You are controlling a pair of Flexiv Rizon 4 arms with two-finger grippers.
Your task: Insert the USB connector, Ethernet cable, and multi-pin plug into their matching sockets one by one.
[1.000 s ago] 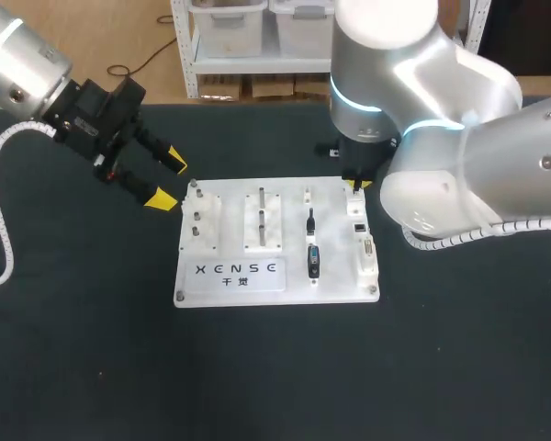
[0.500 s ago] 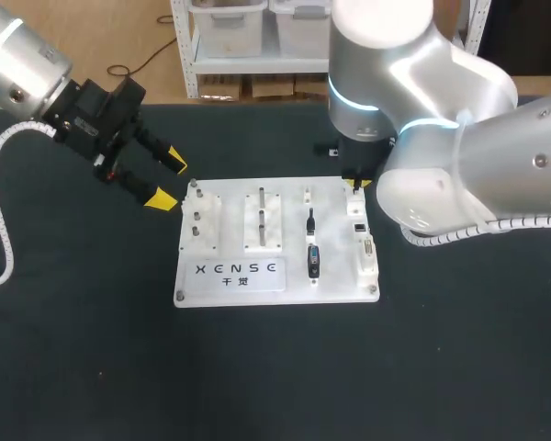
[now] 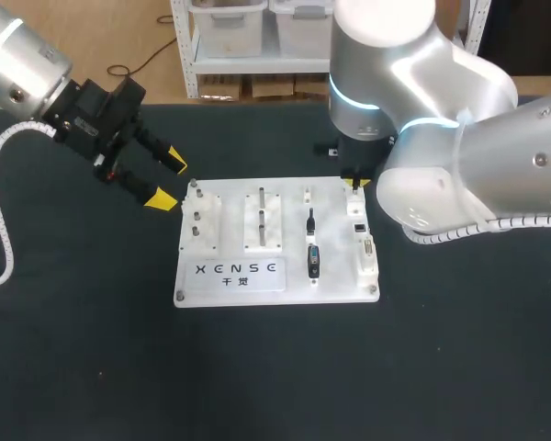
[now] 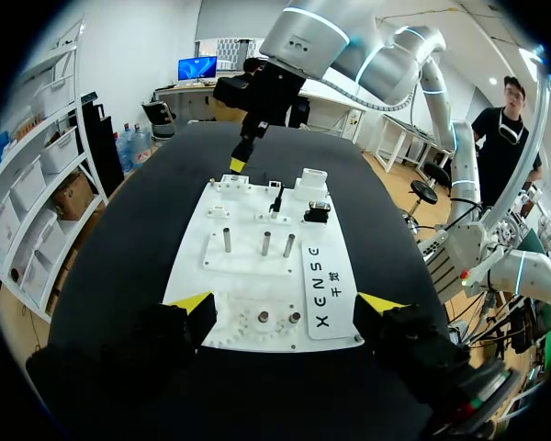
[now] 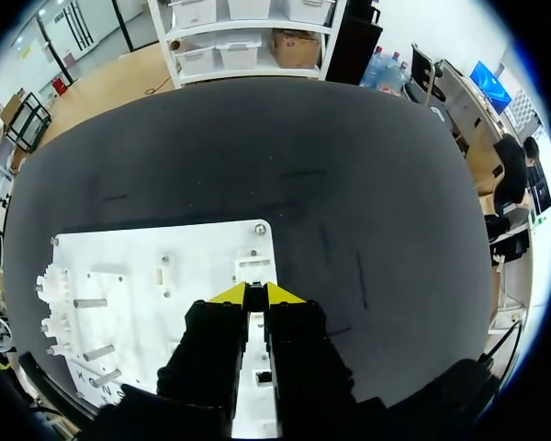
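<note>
At the board's (image 5: 202,253) far right corner: your right gripper (image 5: 255,293) hangs tips-down over a white socket block (image 5: 254,268).
Right wrist view: its yellow tips stand nearly together with only a slit between them; you cannot tell whether anything is pinched there.
Head view: the right arm (image 3: 459,138) hides most of that gripper (both yellow tips peek out).
Left gripper (image 3: 169,179): spread wide, holding nothing, just off the board's far left corner.
Left wrist view: the board lies ahead of those fingers, with the pegs (image 4: 264,243) upright.
Connectors: a slim plug (image 3: 310,220) and a stubby plug (image 3: 313,261) sit on the board, beside the socket column (image 3: 365,248).
Surface: a black table (image 3: 92,367) with the white board on it.
</note>
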